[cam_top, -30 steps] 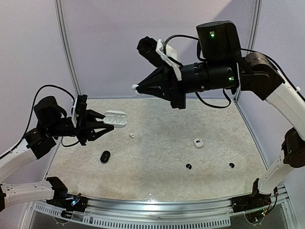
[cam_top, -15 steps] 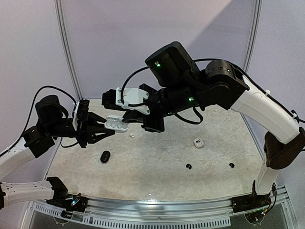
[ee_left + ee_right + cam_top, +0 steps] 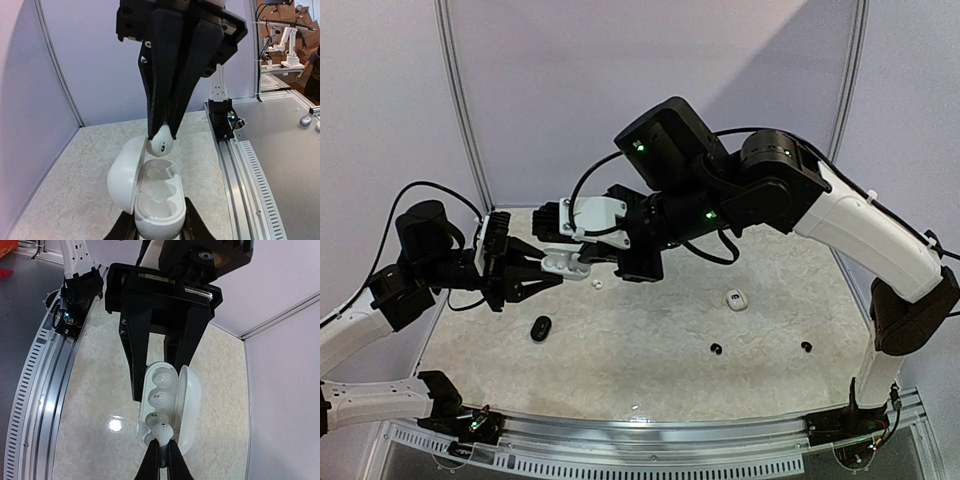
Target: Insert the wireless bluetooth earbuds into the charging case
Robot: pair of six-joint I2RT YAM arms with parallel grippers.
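Pinching a white earbud (image 3: 160, 143) between its fingertips, the right hand (image 3: 161, 455) is hovering just over the end well of the open case (image 3: 152, 200), the well farthest from the left hand (image 3: 542, 270). Left hand is clamping the case's base, holding it in the air above the desk (image 3: 650, 330). Lid is standing open to one side. My read: centre the bud over that well, stay off the lid edge, push straight in, release only once seated.
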